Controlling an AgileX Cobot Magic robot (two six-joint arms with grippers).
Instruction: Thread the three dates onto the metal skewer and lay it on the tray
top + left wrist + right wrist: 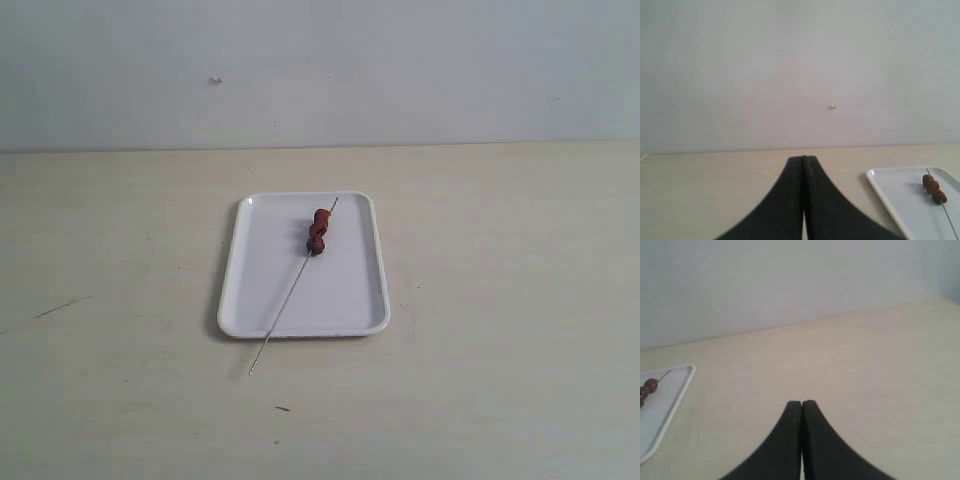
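Observation:
The white tray (260, 290) lies in the middle of the table. The thin metal skewer (290, 295) rests slantwise on it, its near end sticking out past the tray's front rim. The three dates (318, 231) sit threaded together near the skewer's far end. No arm shows in the exterior view. My left gripper (803, 159) is shut with nothing in it, away from the tray (890, 197) and dates (934, 188). My right gripper (801, 403) is shut and empty too, with the tray (667, 400) and dates (648, 386) off to one side.
A pale wall rises behind the beige table (500, 300). A small dark speck (282, 408) lies in front of the tray and a faint scratch (60, 307) marks the table at the left.

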